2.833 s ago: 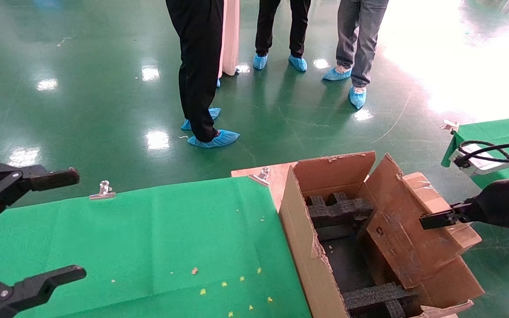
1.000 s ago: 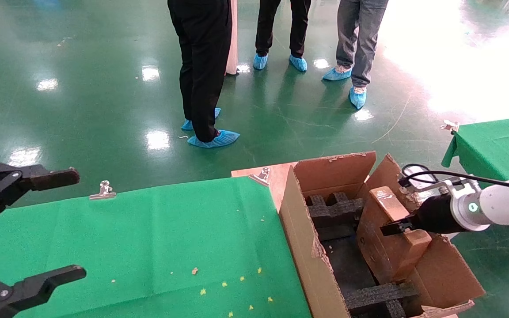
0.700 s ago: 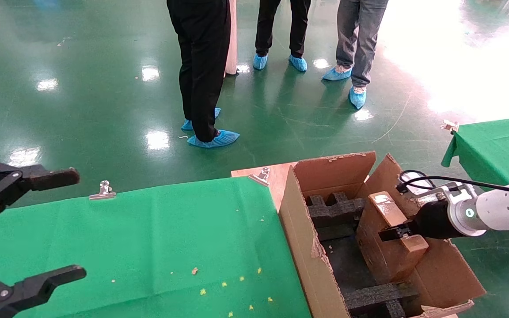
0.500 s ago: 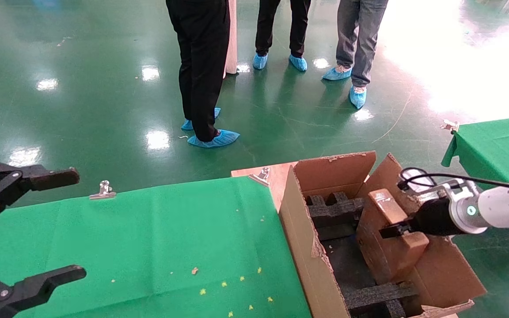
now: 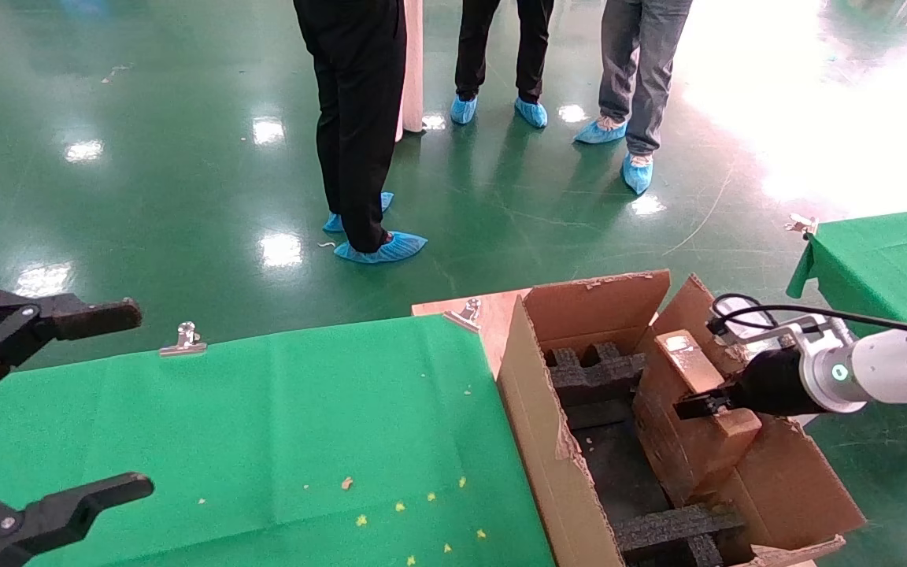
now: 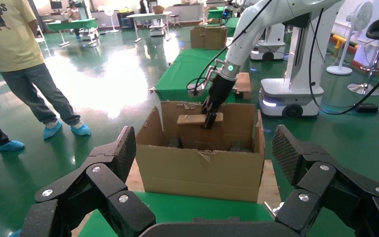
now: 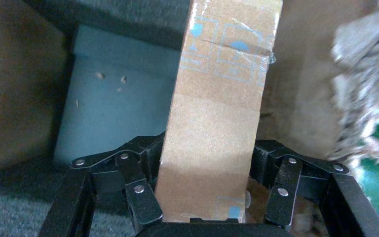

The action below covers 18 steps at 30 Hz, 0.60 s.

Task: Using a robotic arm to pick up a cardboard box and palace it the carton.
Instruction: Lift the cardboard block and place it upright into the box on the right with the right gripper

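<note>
The small brown cardboard box [image 5: 686,441] stands tilted inside the large carton [image 5: 544,441], against its right side, above the black foam inserts [image 5: 599,376]. My right gripper [image 5: 697,405], on the white robotic arm [image 5: 902,366], is shut on the box's upper end. In the right wrist view the fingers [image 7: 140,195] clamp both sides of the taped box [image 7: 222,108]. The left wrist view shows the carton [image 6: 202,170], the box [image 6: 197,132] and the white arm [image 6: 256,24]. My left gripper [image 5: 107,402] is open and empty at the far left.
A green cloth table [image 5: 264,425] with metal clips [image 5: 183,340] lies left of the carton. A second green table [image 5: 886,256] stands at the right. Three people [image 5: 359,126] stand on the green floor behind. A wheeled robot base [image 6: 288,94] stands beyond the carton.
My right arm has lowered the box into the carton. In the last half second it shifted a little. The left arm has not moved.
</note>
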Motion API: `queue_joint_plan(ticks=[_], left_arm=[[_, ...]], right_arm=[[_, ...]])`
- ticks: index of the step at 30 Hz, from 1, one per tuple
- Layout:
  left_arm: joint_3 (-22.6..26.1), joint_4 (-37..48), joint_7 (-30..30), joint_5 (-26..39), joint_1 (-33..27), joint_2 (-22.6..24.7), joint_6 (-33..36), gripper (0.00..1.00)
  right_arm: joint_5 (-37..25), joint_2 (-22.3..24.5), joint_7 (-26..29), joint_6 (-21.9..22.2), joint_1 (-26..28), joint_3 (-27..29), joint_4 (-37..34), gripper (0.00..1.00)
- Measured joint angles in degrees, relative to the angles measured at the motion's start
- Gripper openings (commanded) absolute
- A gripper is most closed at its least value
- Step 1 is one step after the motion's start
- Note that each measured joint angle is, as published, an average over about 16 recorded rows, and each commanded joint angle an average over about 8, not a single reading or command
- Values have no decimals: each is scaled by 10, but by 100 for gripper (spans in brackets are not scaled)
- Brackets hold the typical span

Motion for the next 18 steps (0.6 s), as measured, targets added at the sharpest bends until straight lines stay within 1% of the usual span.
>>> queue_joint_plan(ticks=[18], left_arm=[[0, 0, 0, 0, 0, 0, 0, 100]], right_arm=[[9, -12, -12, -4, -33, -6, -21, 0]])
